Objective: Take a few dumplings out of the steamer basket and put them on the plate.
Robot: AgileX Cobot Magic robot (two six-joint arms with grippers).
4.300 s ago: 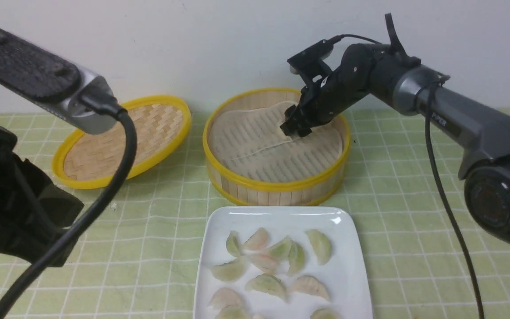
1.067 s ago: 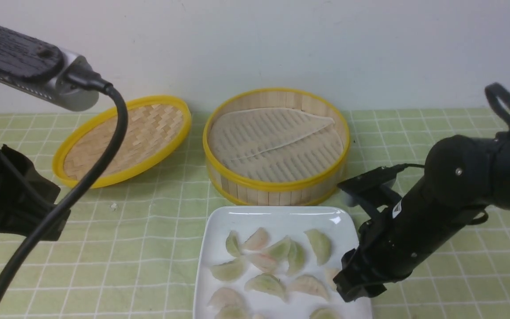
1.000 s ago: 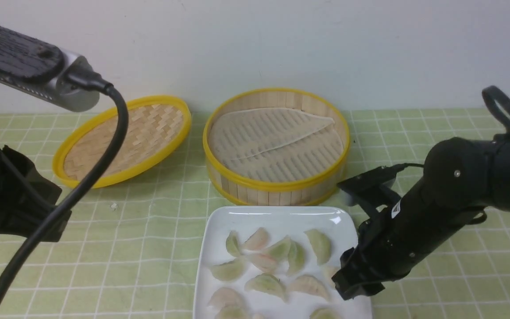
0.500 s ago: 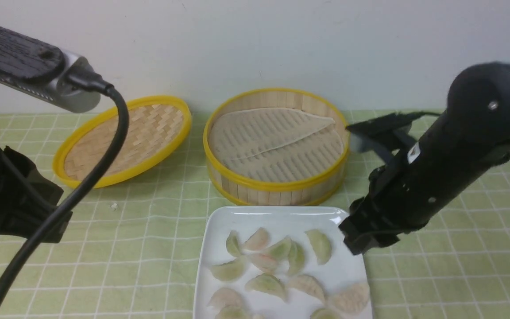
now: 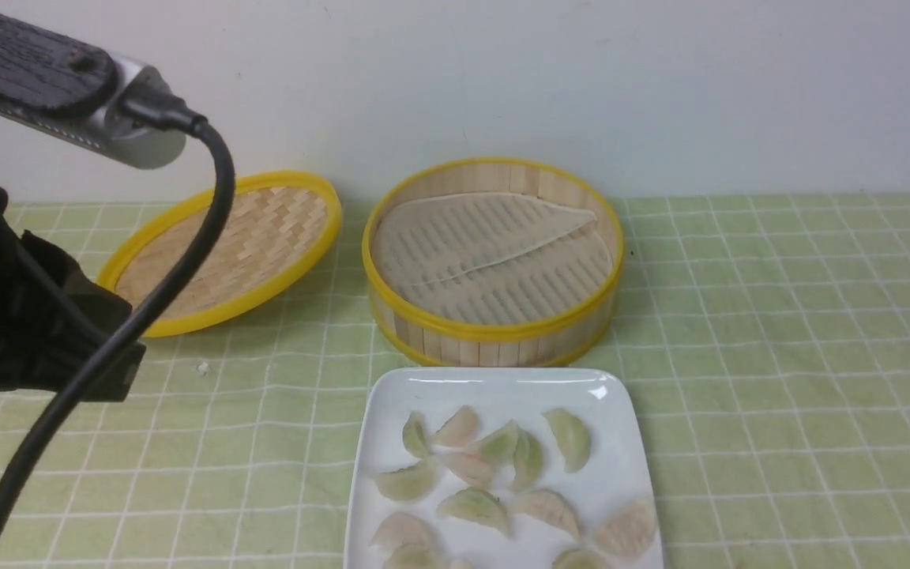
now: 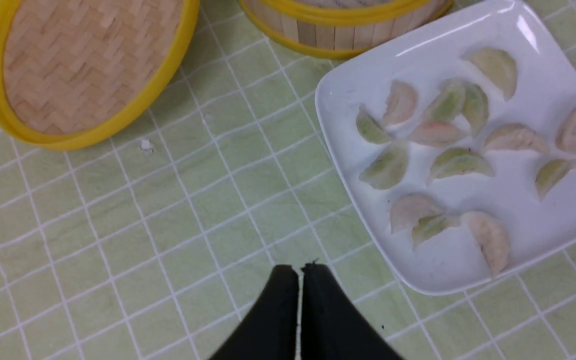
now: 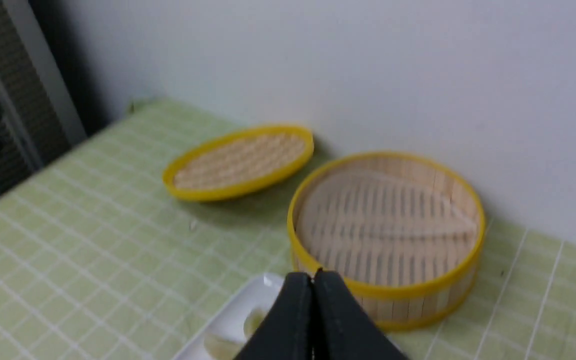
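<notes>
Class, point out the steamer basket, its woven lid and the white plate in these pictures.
steamer basket (image 5: 494,332): front view, on its near yellow rim.
lid (image 5: 281,229): front view, on its woven surface.
plate (image 5: 494,389): front view, on its bare far part.

A woven yellow-rimmed lid (image 5: 222,249) lies on the green checked cloth (image 5: 779,332)

In the front view the bottom edge cuts off the near side of the plate (image 5: 617,419) and the nearest dumplings (image 5: 577,559). The left arm (image 5: 20,332) hides part of the rim of the lid (image 5: 265,237). In the left wrist view only the lower wall of the steamer basket (image 6: 338,32) shows — the rest lies beyond the edge — and a white speck (image 6: 145,145) on the cloth (image 6: 118,225) is too small to identify. The right wrist view is blurred; there the right gripper (image 7: 312,274) covers most of the plate.
</notes>
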